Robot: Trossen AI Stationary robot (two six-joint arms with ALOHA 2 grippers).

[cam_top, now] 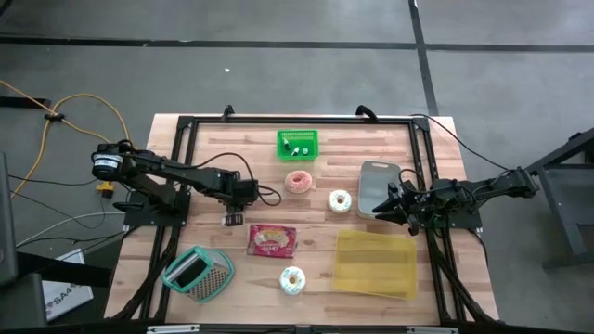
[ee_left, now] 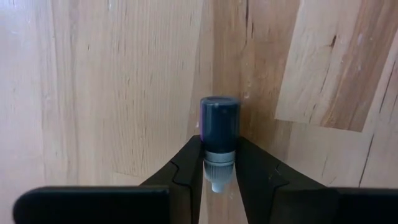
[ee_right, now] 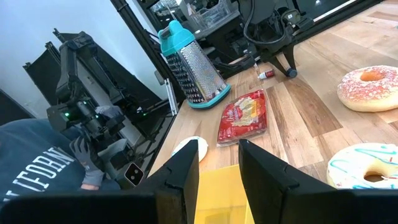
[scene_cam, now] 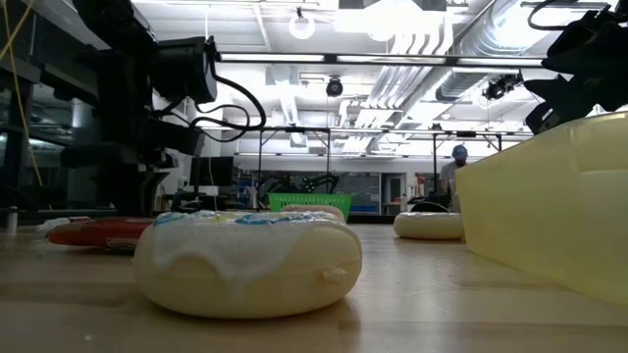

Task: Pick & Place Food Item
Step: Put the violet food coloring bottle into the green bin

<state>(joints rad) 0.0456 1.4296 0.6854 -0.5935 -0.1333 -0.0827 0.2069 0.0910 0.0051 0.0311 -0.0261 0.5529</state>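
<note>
Iced donut [scene_cam: 247, 263] fronts yellow bin [scene_cam: 549, 211], snack packet [scene_cam: 98, 231] at left.

The wooden table [cam_top: 139, 250] carries three donuts: pink [cam_top: 298, 181], white [cam_top: 341, 199], blue-drizzled [cam_top: 292, 279]. A green basket [cam_top: 298, 145], red packet [cam_top: 272, 240], grater [cam_top: 198, 273] and yellow bin [cam_top: 375, 264] also rest there.

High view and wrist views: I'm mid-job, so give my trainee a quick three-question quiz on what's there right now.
1. True or false: the right claw is open and holds nothing.
2. Pick one. In the left wrist view, what sits right at the left claw? A) a donut B) a small dark-capped bottle C) a grater
3. How many donuts does the high view show?

Key
1. True.
2. B.
3. Three: the pink donut, the white donut beside it, and the blue-striped donut at the table's near edge.
</note>
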